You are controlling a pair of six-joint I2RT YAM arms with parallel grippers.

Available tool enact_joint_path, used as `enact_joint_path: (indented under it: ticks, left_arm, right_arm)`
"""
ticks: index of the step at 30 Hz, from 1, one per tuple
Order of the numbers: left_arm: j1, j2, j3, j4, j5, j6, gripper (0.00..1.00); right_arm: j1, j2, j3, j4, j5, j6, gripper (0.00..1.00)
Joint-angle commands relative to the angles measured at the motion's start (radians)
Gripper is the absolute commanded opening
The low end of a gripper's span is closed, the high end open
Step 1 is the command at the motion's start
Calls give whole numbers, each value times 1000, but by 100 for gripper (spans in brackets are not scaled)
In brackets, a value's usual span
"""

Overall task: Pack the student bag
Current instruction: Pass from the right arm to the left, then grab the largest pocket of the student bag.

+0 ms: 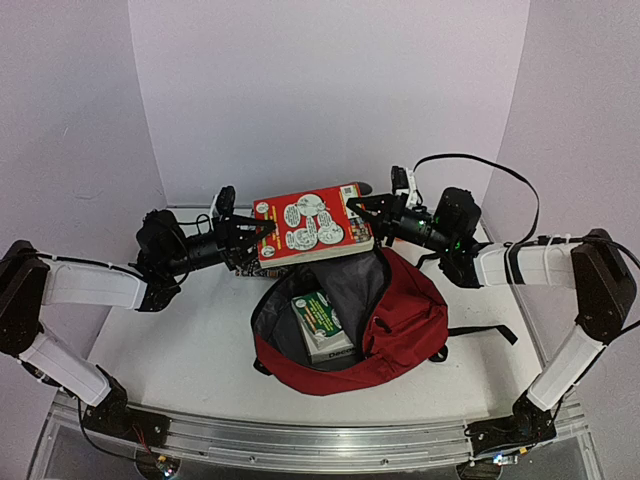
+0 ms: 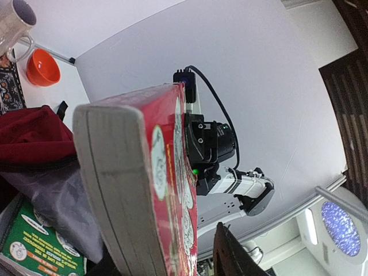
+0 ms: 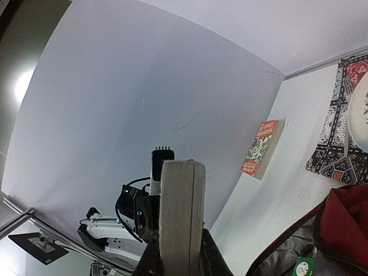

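The large dark-red soft fabric student bag [image 1: 405,325] lies on the white table [image 1: 190,340] with its long axis about left to right. Its unzipped mouth gapes upward and shows grey lining and a green-and-white box [image 1: 322,326] inside. Just behind the bag a thick red book [image 1: 310,225] is held level, the left gripper [image 1: 262,233] clamped on its left edge and the right gripper [image 1: 357,211] clamped on its right edge; further behind the bag stand plain pale lilac walls [image 1: 320,90].
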Motion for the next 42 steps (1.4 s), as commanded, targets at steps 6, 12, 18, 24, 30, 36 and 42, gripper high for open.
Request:
enact_joint_path:
  ticks: [6, 12, 18, 24, 30, 36, 42]
  left_arm:
    - [-3, -39, -14, 55, -3, -35, 16]
    - [12, -44, -56, 56, -37, -49, 0]
    - [30, -51, -103, 51, -69, -58, 0]
    - [41, -58, -138, 37, -83, -65, 0]
    - [62, -82, -178, -12, -96, -68, 0]
    - [73, -124, -233, -53, -94, -75, 0]
    - [80, -193, -266, -152, -87, -57, 0]
  right_arm:
    - [2, -64, 57, -150, 15, -225, 10]
    - [2, -125, 97, -490, 113, -441, 31]
    - [2, -173, 173, -872, 284, -634, 46]
    - [2, -183, 214, -1139, 444, -736, 56]
    - [2, -132, 245, -1248, 464, -773, 62]
    - [32, -49, 294, -1277, 366, -797, 59]
    - [48, 3, 342, -1311, 340, -816, 34]
